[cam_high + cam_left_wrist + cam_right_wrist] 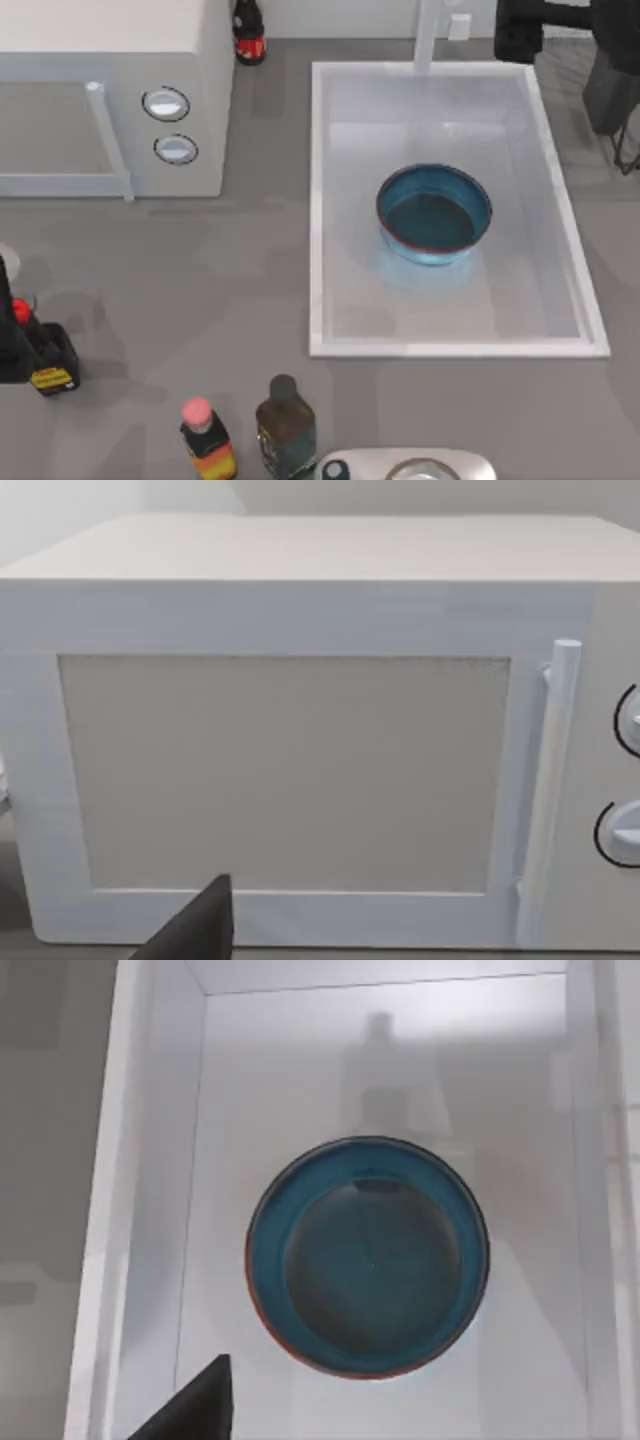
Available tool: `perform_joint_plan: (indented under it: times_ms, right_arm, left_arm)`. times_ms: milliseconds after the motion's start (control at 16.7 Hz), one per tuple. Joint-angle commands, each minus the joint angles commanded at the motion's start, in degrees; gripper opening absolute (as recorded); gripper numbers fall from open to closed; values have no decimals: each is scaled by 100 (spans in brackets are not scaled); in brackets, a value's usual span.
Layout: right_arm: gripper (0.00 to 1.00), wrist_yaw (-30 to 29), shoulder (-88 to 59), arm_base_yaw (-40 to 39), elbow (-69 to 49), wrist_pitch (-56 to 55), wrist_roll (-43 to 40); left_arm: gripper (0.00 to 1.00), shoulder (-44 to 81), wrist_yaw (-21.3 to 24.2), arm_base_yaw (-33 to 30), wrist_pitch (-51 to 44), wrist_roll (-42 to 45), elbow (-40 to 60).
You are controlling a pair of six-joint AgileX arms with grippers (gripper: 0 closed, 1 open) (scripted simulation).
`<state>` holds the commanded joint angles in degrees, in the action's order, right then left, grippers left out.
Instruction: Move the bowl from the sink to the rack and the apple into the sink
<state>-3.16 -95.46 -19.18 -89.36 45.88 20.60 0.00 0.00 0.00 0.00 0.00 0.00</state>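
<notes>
The blue bowl (pixel 433 213) with a thin red rim line sits upright near the middle of the white sink (pixel 318 200). The right wrist view looks straight down on the bowl (pixel 368 1257) inside the sink (pixel 150 1210), with a dark tip of my right gripper (pixel 200 1405) at the picture's edge. My right arm (pixel 520 30) hangs above the sink's far right corner, well clear of the bowl. My left arm (pixel 6 330) is at the table's left edge, and its gripper (pixel 200 925) faces the microwave door. The apple is out of view. I cannot make out the rack.
A white microwave (pixel 110 100) with two knobs fills the far left. The tap (pixel 430 35) rises at the sink's far rim. Bottles stand at the far side (pixel 248 35), the left (pixel 48 362) and the front (pixel 285 430), beside a pink-capped bottle (pixel 205 440). Dark wires (pixel 628 150) show at the right edge.
</notes>
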Motion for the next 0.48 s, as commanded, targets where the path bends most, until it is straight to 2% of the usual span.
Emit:
perform_joint_plan:
  times_ms: [480]
  right_arm:
    - [100, -226, -4257, -825, -4072, 1963, 780]
  left_arm:
    - [100, 0, 0, 0, 0, 0, 0]
